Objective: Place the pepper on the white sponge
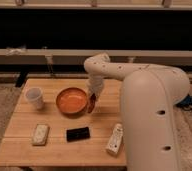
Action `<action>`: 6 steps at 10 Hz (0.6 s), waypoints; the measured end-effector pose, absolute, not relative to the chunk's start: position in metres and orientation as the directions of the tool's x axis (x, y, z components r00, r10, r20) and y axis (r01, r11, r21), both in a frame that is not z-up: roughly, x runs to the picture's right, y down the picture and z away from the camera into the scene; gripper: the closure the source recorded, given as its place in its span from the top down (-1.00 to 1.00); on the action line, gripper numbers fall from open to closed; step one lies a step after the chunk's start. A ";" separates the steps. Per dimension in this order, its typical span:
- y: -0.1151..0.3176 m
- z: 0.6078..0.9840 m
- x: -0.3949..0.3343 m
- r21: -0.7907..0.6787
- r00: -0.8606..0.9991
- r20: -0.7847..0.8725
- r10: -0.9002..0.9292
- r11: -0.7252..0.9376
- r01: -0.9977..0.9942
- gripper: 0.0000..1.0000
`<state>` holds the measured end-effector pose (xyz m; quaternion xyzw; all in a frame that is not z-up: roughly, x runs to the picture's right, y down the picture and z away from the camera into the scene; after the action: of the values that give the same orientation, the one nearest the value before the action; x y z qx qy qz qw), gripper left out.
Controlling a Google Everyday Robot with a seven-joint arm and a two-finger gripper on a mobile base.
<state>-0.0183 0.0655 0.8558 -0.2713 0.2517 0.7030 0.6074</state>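
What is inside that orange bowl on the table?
Nothing that shows: the orange bowl looks bare inside. The gripper, holding the pepper, hangs at the bowl's right rim and covers a small part of it there.

I see the gripper (92,98) of my off-white arm (149,110) at the orange bowl's (68,101) right rim, with the dark red pepper (91,106). The white sponge (40,134) is off-white and faintly patterned. The table (19,125) is light wood with plank lines. The cup (35,97) and bottle (115,140) are white, and the flat rectangle (78,133) is black.
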 end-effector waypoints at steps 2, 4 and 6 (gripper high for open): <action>0.068 0.837 -0.055 -0.057 -0.002 -0.691 0.723 -0.056 -0.997 -1.00; 0.079 0.825 -0.074 -0.103 0.077 -0.694 0.715 0.008 -0.995 -1.00; 0.087 0.817 -0.093 -0.144 0.134 -0.693 0.709 0.046 -0.989 -1.00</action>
<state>-0.0929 0.0868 0.8173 -0.3086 0.2267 0.6177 0.6869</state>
